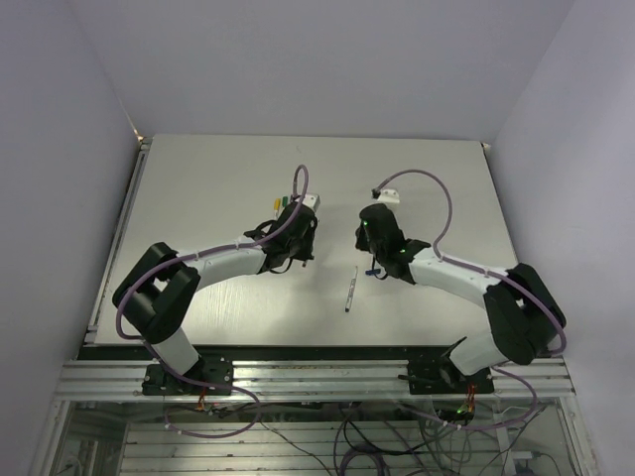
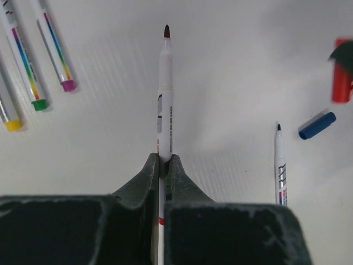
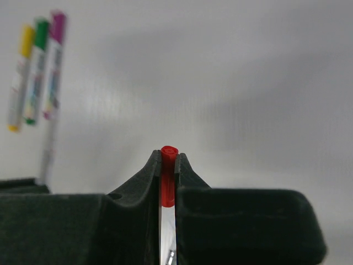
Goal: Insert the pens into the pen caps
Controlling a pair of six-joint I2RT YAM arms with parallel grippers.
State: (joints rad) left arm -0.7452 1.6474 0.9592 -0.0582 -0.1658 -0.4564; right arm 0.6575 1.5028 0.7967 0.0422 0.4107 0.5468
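The left jaws are closed on the red pen (image 2: 165,94), gripping its barrel low down. The dark red tip is bare and points to 12 o'clock in the left wrist view. The right jaws are pinched tight on the red cap (image 3: 169,152), whose round end just clears the fingertips. Seen from above, the two arms meet near the middle of the bench (image 1: 198,178), the right jaws at 3 o'clock of the left ones. The cap is apart from the pen tip.

A loose pen (image 1: 351,289) lies uncapped on the bench at about 5 o'clock from the left jaws. Its tip is dark and too small to tell the colour. The blue cap (image 2: 317,125) lies on its side just beside that tip, at 3 o'clock of it, not touching.

Three capped pens lie side by side at 11 o'clock in both wrist views: the yellow pen (image 3: 20,77), the green pen (image 3: 35,72) and the purple pen (image 3: 53,66).
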